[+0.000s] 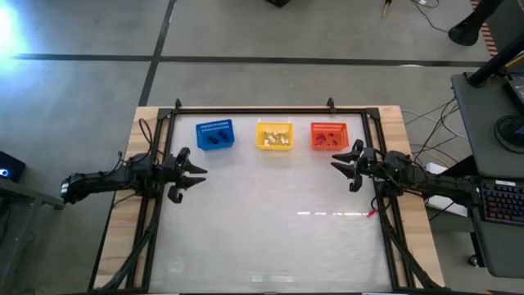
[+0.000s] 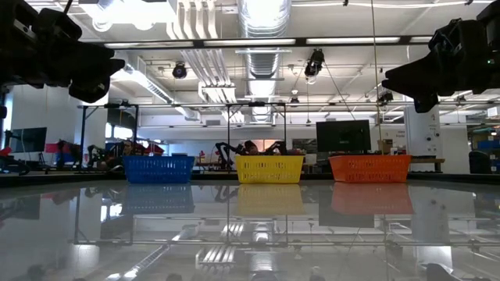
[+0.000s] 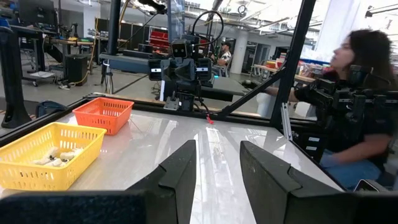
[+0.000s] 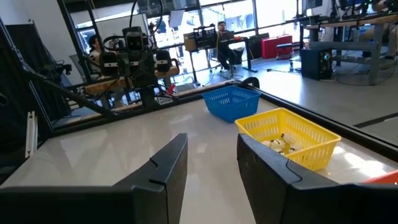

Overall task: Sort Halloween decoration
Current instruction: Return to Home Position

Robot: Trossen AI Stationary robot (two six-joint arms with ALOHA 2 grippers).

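The glossy white table [image 1: 270, 221] mirrors the ceiling lights [image 2: 262, 40]. Along its far edge stand the blue basket [image 1: 214, 135], yellow basket [image 1: 274, 136] and orange basket [image 1: 328, 136]. The Halloween decoration [image 1: 277, 140] lies inside them: whitish pieces in the yellow, dark bits in the others. The left gripper [image 1: 196, 174] and right gripper [image 1: 337, 164] hover at either side above the table, fingers apart. A person [image 3: 367, 93] sits past the right arm.

Trinkets [image 1: 275, 139] too small, indistinct.

Two dark, slender, jointed arms — left arm [image 1: 115, 179], right arm [image 1: 426, 182] — each tipped with two flat, black, wedge-shaped fingers [image 3: 179, 177]; black cables [image 1: 145, 133] trail beside them.
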